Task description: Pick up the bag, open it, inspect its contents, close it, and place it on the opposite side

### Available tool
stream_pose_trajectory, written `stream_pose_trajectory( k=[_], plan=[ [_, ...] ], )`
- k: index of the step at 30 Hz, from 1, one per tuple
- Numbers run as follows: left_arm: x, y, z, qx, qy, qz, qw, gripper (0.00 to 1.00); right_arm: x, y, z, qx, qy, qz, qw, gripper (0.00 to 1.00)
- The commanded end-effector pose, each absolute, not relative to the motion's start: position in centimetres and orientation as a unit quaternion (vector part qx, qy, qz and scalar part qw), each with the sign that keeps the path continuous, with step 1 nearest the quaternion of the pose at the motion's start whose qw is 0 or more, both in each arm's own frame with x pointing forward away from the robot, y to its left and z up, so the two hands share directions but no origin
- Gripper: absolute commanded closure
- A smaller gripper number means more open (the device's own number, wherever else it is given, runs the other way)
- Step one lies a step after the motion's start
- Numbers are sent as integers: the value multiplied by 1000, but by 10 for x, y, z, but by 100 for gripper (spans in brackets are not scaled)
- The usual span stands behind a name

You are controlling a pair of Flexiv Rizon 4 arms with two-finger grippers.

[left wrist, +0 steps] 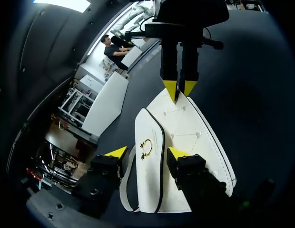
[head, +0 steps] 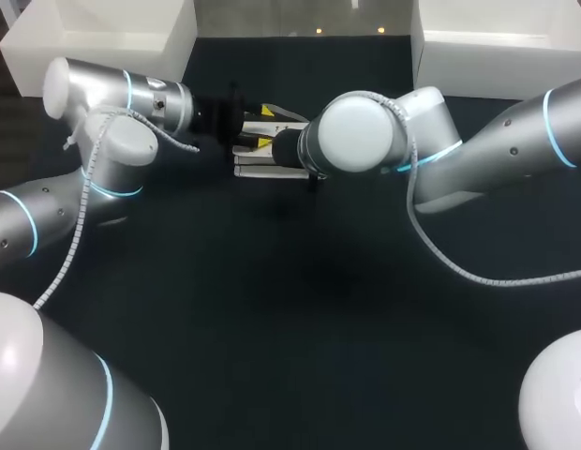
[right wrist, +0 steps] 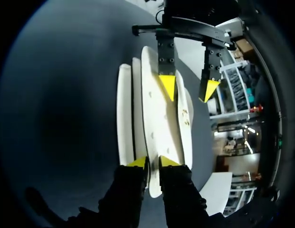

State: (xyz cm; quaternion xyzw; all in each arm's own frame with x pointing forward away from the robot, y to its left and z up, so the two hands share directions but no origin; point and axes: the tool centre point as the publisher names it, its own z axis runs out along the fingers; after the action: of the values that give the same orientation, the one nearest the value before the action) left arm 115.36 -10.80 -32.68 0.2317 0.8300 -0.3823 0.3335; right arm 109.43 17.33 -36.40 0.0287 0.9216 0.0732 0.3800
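Note:
A white bag (head: pixel 260 161) with black trim lies on the dark table, between my two grippers. My left gripper (left wrist: pixel 147 152) is open and straddles the bag's (left wrist: pixel 190 137) flap with the gold clasp (left wrist: pixel 146 149). Its yellow fingertips (left wrist: pixel 114 153) stand clear of the flap on both sides. My right gripper (right wrist: pixel 153 162) is at the opposite end of the bag (right wrist: pixel 159 118), right at its edge; the left wrist view shows this gripper (left wrist: pixel 179 90) there too. From overhead, the right wrist (head: pixel 356 131) hides that gripper.
Two white bins stand at the back, one on the left (head: pixel 103 47) and one on the right (head: pixel 497 42). Dark table surface (head: pixel 290 319) stretches wide in front of the bag. Both forearms cross the table's sides.

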Motion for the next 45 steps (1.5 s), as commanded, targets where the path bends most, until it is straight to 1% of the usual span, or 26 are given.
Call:
stream_pose_trajectory(
  k=[1,3,5,10,16,21,31,38,45],
  plan=[
    [1146,-99,-318,235,827,-389,331,11,1090,172,-357,31,923,74,376,0],
    [1144,-97,-313,231,830,-383,334,11,1087,171,-351,33,924,75,373,0],
    [1142,-93,-309,224,832,-385,330,6,1085,170,-343,33,927,71,366,0],
    [1134,-83,-295,209,846,-369,321,0,1081,165,-321,33,936,80,341,0],
    [1121,-63,-279,179,877,-330,301,0,1081,164,-299,29,952,84,294,0],
    [1110,-48,-272,154,907,-305,248,0,1084,163,-287,36,963,80,256,0],
    [1101,-26,-267,121,934,-298,157,0,1090,164,-268,34,974,63,214,0],
    [1096,-20,-267,112,944,-284,124,0,1092,163,-261,34,979,57,191,0],
    [1099,-19,-269,98,954,-272,81,0,1100,160,-263,26,986,60,152,0]
  ],
)
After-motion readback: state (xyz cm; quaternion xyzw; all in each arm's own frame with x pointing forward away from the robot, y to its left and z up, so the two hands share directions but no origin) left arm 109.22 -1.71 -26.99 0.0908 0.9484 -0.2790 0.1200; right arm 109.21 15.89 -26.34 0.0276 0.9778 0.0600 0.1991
